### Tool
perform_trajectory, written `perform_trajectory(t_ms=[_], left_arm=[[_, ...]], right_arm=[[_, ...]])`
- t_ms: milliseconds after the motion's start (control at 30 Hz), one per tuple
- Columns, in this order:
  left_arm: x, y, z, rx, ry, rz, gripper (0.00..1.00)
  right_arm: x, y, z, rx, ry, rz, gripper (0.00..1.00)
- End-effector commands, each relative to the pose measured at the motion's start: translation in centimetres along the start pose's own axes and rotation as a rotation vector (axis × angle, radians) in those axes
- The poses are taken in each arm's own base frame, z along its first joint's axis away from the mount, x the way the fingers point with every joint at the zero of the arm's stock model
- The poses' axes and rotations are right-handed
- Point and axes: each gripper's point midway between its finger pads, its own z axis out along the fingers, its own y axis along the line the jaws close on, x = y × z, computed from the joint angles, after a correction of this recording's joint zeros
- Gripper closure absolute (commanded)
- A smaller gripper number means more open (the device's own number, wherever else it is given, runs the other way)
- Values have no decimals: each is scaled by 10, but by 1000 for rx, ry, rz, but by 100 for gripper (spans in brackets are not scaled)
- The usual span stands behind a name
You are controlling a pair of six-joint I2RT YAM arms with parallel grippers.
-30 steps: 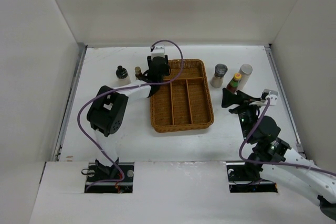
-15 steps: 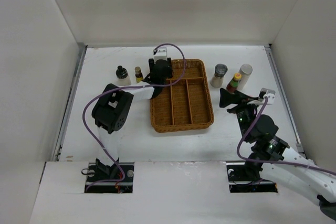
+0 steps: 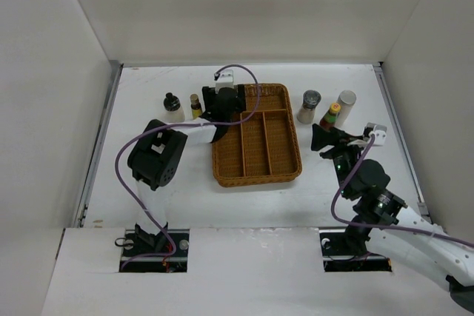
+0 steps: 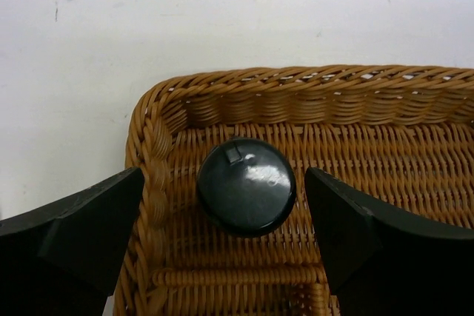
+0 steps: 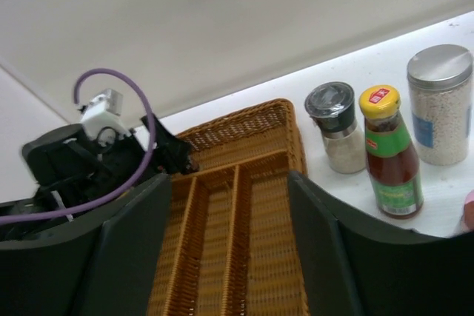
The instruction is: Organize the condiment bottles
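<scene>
- One bottle with a dark round cap (image 4: 246,186) stands inside the brown woven wicker tray with dividers (image 3: 257,179), in its far-left corner compartment, close to the corner rim.
- My left gripper (image 4: 224,183) straddles that bottle and is released. Both fingers are clear of the cap, with a gap on each side.
- Change over the last second: my left wrist shifted a little above that tray corner. The small amber-and-yellow bottle (image 3: 195,104) just left of the tray was half hidden by it and now shows whole. My right arm barely moved.
- My read: this bottle is delivered. Next I need to lift the left hand clear without knocking the cap, then fetch another.
- Outside the tray on its left: the amber-and-yellow one and a white bottle with a black cap (image 3: 172,106).
- Outside on its right, off the far corner: a clear jar with a grey cap (image 5: 335,127), a red sauce bottle with a green label and yellow cap (image 5: 389,155), and a pale-grain jar with a silver lid (image 5: 441,105).
- My right gripper (image 5: 229,205) is spread wide and empty, right of the tray and on the near side of those three.
- Writing: the yellow cap has a red sticker, and the green label and a blue patch on the silver-lidded jar carry print, all too small to read. The dark cap shows only a small square mark.
</scene>
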Motion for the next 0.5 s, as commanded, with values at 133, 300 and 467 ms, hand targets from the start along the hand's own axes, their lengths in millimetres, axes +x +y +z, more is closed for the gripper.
perform_trajectory(t_ms=[133, 300, 467], left_arm=[[-126, -11, -65, 47, -298, -171, 2], [-175, -11, -104, 87, -423, -250, 0], [-191, -15, -153, 151, -484, -313, 25]], right_arm=[[-7, -8, 16, 59, 33, -63, 63], [1, -27, 27, 115, 74, -94, 63], [1, -64, 43, 254, 81, -130, 34]])
